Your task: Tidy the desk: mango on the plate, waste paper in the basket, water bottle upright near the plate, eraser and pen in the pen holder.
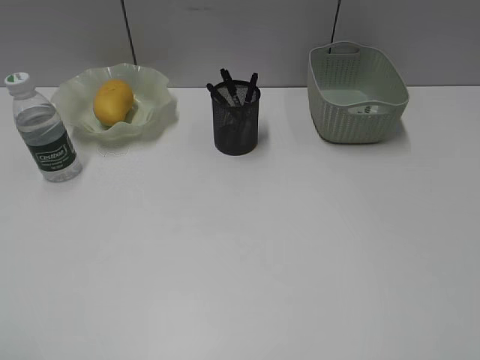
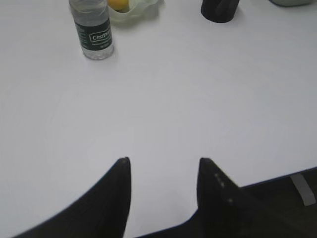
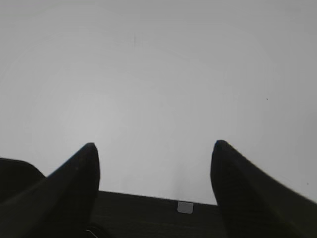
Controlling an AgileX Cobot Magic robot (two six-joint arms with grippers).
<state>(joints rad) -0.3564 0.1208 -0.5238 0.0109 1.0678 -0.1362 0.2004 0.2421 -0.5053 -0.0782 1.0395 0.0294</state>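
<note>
White desk holds upright "Cestbon" water bottle; left hand and right hand both apart, empty

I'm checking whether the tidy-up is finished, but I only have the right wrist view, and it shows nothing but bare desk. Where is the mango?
Observer: The mango lies in the plate, at the back left of the desk.
Operator: And the bottle?
Observer: The bottle stands upright, cap on top, just left of the plate and a little nearer the front.
Operator: Anything in the pen holder or the basket?
Observer: Dark pens stick up out of the pen holder at the back middle. The basket at the back right has a small pale thing on its floor, too small to identify.
</note>
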